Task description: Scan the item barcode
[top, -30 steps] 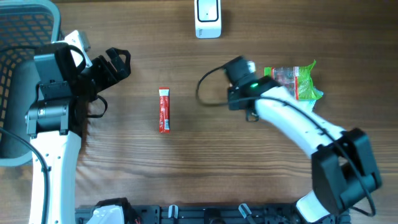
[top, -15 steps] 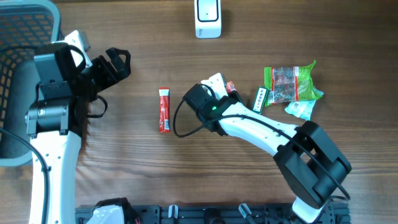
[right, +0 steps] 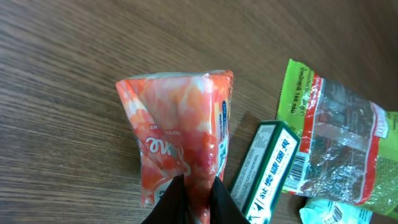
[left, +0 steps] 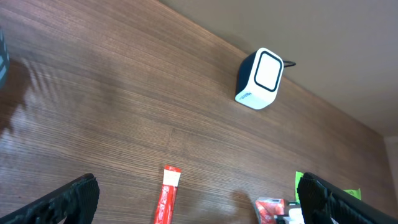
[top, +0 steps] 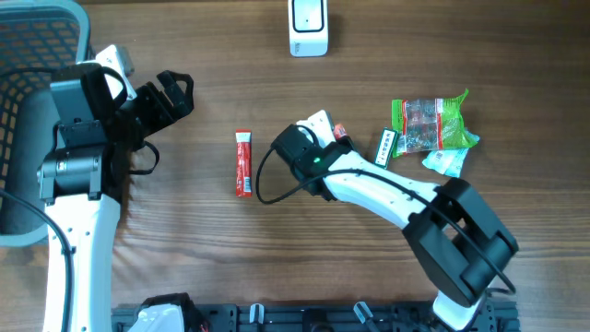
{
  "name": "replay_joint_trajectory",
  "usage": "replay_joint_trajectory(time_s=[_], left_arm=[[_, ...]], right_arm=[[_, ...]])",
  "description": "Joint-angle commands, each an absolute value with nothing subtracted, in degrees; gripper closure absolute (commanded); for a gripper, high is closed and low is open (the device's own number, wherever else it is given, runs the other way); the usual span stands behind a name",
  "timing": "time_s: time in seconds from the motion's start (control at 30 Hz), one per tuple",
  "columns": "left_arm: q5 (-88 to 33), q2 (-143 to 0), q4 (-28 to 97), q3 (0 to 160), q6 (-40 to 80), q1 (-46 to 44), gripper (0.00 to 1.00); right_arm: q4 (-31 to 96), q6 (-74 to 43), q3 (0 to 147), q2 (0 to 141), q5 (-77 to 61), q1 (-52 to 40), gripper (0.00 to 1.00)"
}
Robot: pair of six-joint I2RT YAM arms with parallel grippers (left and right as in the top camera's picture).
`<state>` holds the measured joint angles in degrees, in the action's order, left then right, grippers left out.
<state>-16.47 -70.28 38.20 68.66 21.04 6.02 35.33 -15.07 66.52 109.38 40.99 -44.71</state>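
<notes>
My right gripper (top: 324, 125) is shut on the bottom edge of an orange-and-white snack packet (right: 180, 134), which stands up between its black fingers (right: 171, 202). In the overhead view the packet (top: 340, 130) peeks out beside the wrist, just left of the other items. The white barcode scanner (top: 309, 28) stands at the table's far edge and shows again as the scanner (left: 260, 79) in the left wrist view. My left gripper (top: 175, 92) hangs open over the table's left side, its jaws wide apart with nothing between them (left: 198, 194).
A red stick sachet (top: 243, 163) lies left of centre. Right of the held packet lie a green box (top: 385, 145), a green bag (top: 429, 120) and a small white-green packet (top: 444, 163). A grey mesh basket (top: 28, 55) sits at the far left.
My right arm swung left, away from the green bag, carrying the orange packet with it. It has kept moving slowly for the last half second. The left arm has not moved.
</notes>
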Motion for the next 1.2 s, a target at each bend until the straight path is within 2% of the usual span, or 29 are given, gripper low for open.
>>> replay_joint_trajectory(time_s=[0.0,0.17,0.5,0.63,0.7,0.8,0.97,1.17], left_arm=[[-17.3,-70.5,38.0,68.7,19.9,6.3,0.00],[-17.3,-70.5,38.0,68.7,19.9,6.3,0.00],[-17.3,-70.5,38.0,68.7,19.9,6.3,0.00],[-17.3,-70.5,38.0,68.7,19.9,6.3,0.00],[-17.3,-70.5,38.0,68.7,19.9,6.3,0.00],[-17.3,-70.5,38.0,68.7,19.9,6.3,0.00],[-17.3,-70.5,38.0,68.7,19.9,6.3,0.00],[-17.3,-70.5,38.0,68.7,19.9,6.3,0.00]], right_arm=[[35.4,-13.6,67.0,112.1,44.5,-44.8,0.89],[35.3,-10.3,67.1,112.2,47.0,-44.8,0.83],[34.5,-10.5,67.2,112.2,43.5,-44.8,0.62],[34.5,-10.5,67.2,112.0,43.5,-44.8,0.48],[34.5,-10.5,67.4,111.7,43.4,-44.8,0.38],[34.7,-10.4,68.4,110.7,41.3,-44.5,0.30],[35.0,-8.8,71.4,106.5,31.8,-42.5,0.28],[37.0,-9.0,72.4,101.7,17.7,-33.8,0.28]])
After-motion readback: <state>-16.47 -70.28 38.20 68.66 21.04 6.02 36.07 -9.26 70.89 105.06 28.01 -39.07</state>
